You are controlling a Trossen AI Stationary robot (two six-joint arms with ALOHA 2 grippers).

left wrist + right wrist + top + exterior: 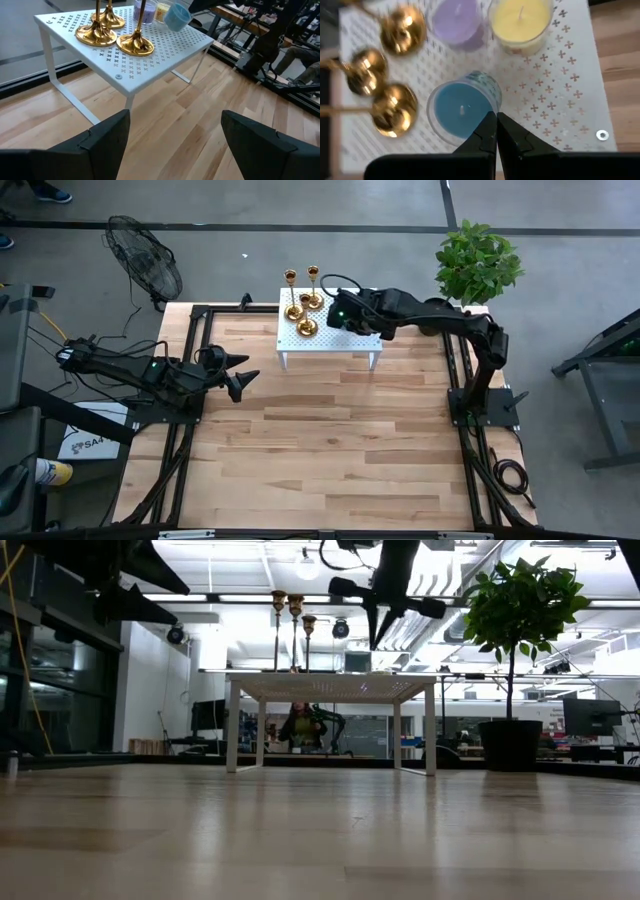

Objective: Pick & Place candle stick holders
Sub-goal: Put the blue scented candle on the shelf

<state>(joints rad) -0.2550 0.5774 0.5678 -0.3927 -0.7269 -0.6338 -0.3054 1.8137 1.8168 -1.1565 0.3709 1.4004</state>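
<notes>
Three shiny gold candle stick holders (305, 315) stand on their round bases at the far left part of a small white perforated shelf (350, 345); they also show in the left wrist view (135, 42) and the right wrist view (395, 115). My right gripper (496, 119) is over the shelf, just right of the holders, shut on a blue candle in a clear glass (462, 110). My left gripper (245, 380) is open and empty above the table, left of and nearer than the shelf. My right gripper pinches the rim of the blue candle's glass (492, 102) between its two fingers, one over the wax and one outside the wall. The fingers come from above, pointing down. In the left wrist view the glass (176, 17) hangs tilted, above the shelf top.
A purple candle (457, 20) and a yellow candle (520, 20) stand on the shelf next to the holders. A potted plant (478, 260) stands beyond the table's far right corner and a fan (145, 265) beyond its far left. A person (300, 725) sits far behind.
</notes>
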